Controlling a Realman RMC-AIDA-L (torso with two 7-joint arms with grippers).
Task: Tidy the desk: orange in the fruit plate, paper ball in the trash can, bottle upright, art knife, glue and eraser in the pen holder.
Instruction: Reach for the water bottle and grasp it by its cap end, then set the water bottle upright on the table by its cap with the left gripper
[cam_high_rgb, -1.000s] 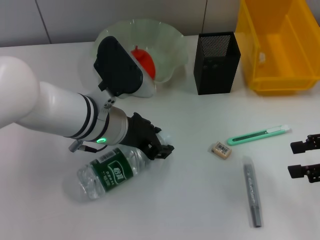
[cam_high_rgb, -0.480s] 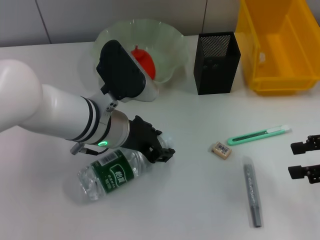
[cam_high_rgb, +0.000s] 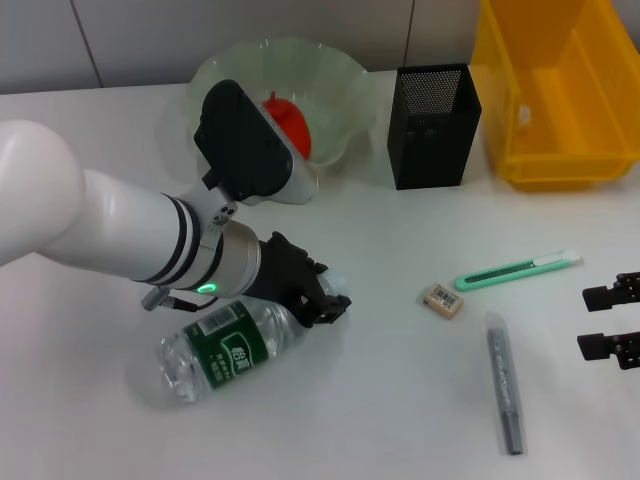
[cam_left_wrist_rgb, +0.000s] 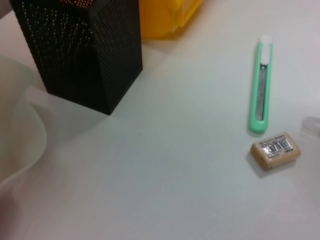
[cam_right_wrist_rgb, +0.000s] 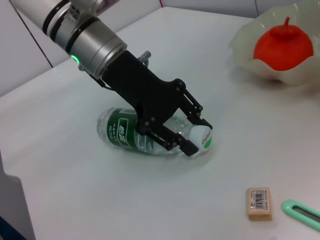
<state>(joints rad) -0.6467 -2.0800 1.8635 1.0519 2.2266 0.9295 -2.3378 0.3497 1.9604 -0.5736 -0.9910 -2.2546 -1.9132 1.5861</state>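
A clear bottle (cam_high_rgb: 225, 350) with a green label lies on its side on the white desk; it also shows in the right wrist view (cam_right_wrist_rgb: 132, 134). My left gripper (cam_high_rgb: 325, 300) is shut on its neck by the white cap (cam_right_wrist_rgb: 202, 137). The orange (cam_high_rgb: 290, 122) sits in the pale fruit plate (cam_high_rgb: 340, 75). The green art knife (cam_high_rgb: 517, 269), the eraser (cam_high_rgb: 443, 299) and the grey glue stick (cam_high_rgb: 504, 383) lie on the desk at the right. The black mesh pen holder (cam_high_rgb: 432, 125) stands behind them. My right gripper (cam_high_rgb: 600, 318) is open at the right edge. I cannot make out the paper ball.
A yellow bin (cam_high_rgb: 560, 90) stands at the back right beside the pen holder. The left wrist view shows the pen holder (cam_left_wrist_rgb: 80, 50), the knife (cam_left_wrist_rgb: 261, 85) and the eraser (cam_left_wrist_rgb: 276, 150). My left forearm reaches across the desk's left side.
My left gripper has closed a little onto the bottle's neck, and the bottle has shifted slightly. The right arm has not moved.
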